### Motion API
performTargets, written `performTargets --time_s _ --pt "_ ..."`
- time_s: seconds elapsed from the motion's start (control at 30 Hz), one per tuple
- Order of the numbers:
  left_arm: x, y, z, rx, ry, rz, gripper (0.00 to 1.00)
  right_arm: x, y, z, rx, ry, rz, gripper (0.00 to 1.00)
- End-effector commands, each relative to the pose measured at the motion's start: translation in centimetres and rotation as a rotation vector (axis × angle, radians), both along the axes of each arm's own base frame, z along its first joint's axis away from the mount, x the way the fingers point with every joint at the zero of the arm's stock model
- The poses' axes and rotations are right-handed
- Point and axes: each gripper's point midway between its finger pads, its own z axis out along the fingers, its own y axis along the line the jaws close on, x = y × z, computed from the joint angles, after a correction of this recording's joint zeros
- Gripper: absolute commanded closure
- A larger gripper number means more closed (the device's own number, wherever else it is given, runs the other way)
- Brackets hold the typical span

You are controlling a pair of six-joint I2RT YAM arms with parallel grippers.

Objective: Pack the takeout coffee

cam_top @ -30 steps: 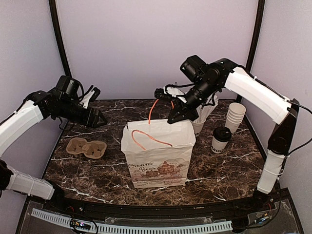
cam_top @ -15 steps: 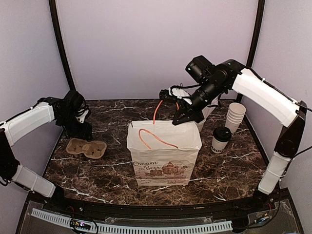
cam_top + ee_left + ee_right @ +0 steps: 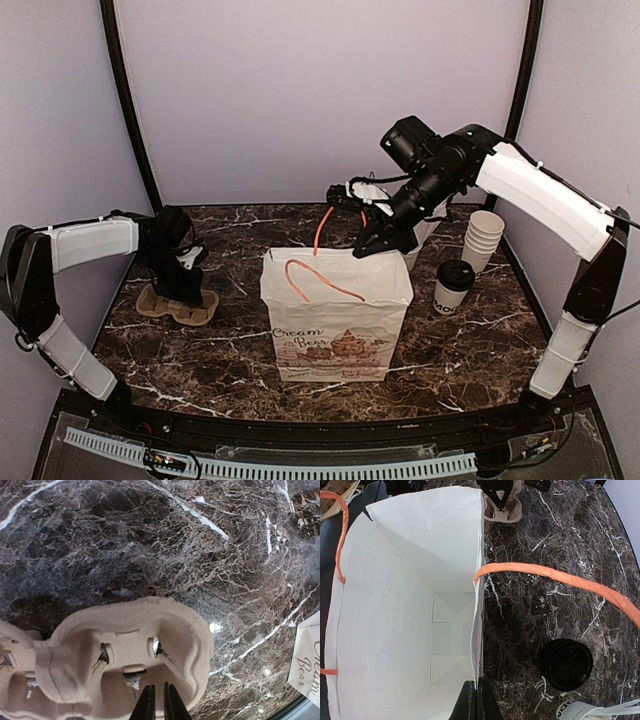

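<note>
The takeout coffee, a white cup with a black lid, stands upright near the right edge of the bench, just right of an open white paper bag. The right claw is pinched on the bag's far rim. The left claw, narrowed to a slit, is just over a cardboard cup carrier near the left edge.

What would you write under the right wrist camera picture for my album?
Right gripper pinches the empty white paper bag's rim; the black-lidded white paper coffee cup stands outside.
</note>
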Motion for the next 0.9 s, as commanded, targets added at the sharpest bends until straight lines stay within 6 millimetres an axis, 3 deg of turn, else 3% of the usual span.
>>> performTargets --time_s 0.0,0.2,0.27,0.4,0.53,0.63,0.67,0.7,0.73,0.77,0.8,0.83,0.87 --pt "2.2 -1.7 -0.9 -0.061 -0.004 -0.039 0.95 -0.5 -0.1 0.8 0.021 -0.02 0.003 1.0" --pt "6.3 -3.2 -1.4 -0.079 -0.03 -0.085 0.96 -0.4 -0.2 0.4 0.01 -0.019 -0.002 1.0" --pt "8.6 -3.8 -0.6 -0.088 -0.081 -0.094 0.95 -0.4 -0.2 0.3 0.007 -0.018 -0.003 1.0" --pt "12.1 -3.6 0.0 -0.086 -0.119 -0.081 0.93 -0.3 -0.2 0.3 0.006 -0.022 -0.008 1.0" --pt "14.3 -2.8 1.7 -0.077 -0.165 -0.06 0.84 -0.3 -0.1 0.4 0.01 -0.019 -0.005 1.0" --pt "14.0 -3.0 5.1 -0.095 -0.252 -0.11 0.69 -0.4 -0.1 0.2 0.008 -0.011 -0.003 1.0" --pt "13.3 -2.9 5.2 -0.086 -0.263 -0.141 0.66 -0.4 -0.1 0.2 0.009 -0.01 -0.002 1.0" --pt "13.2 -2.7 7.2 -0.082 -0.333 -0.157 0.62 -0.4 -0.1 0.3 0.01 -0.01 0.0 1.0" --pt "11.9 -2.3 6.4 -0.058 -0.334 -0.193 0.6 -0.4 -0.1 0.3 0.011 -0.011 0.0 1.0" --pt "11.8 -1.8 8.6 -0.039 -0.427 -0.204 0.56 -0.5 -0.1 0.3 0.011 -0.01 0.001 1.0" --pt "10.2 -1.3 6.9 -0.009 -0.416 -0.251 0.51 -0.5 -0.1 0.3 0.012 -0.009 0.003 1.0" --pt "10.0 -1.0 8.9 0.008 -0.508 -0.267 0.49 -0.6 -0.1 0.3 0.012 -0.01 0.004 1.0" --pt "8.5 -0.5 7.0 0.044 -0.497 -0.323 0.43 -0.6 -0.1 0.3 0.012 -0.008 0.003 1.0"
